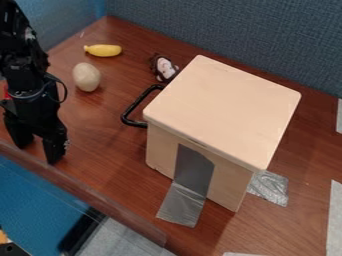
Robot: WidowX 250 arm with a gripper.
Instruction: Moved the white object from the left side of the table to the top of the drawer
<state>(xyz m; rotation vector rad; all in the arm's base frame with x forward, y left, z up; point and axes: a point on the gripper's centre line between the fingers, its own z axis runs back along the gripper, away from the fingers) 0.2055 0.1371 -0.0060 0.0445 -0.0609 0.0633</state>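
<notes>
**Gripper [39, 154] hangs at the left with jaws wide, pale egg-shaped object [87, 77] on the table [100, 145]**

The jaws stand wide, pointing down near the table's front left edge, with a broad gap between them. The black arm [23, 65] comes in from the upper left corner, and a thin cable [65, 90] loops out from its side.

Just beside that cable, on the left side of the table, is the off-white, egg-shaped object, its long side running up and down the view. Behind it lies a yellow toy banana [103, 50], and to the right a small dark brown toy [162, 67] with a pale face rests near the back left side of the wooden drawer box [224, 110].

The box stands right of the jaws, well apart from them, its flat, light top facing up. A black handle [133, 105] juts from its left side. Grey tape [180, 205] runs down the front face onto the table, and a crumpled silver patch [268, 187] sits at the box's right foot.

Farther out, a blue-grey fabric panel [240, 40] rises behind the table, and pale strips [334, 215] line the right edge.
</notes>
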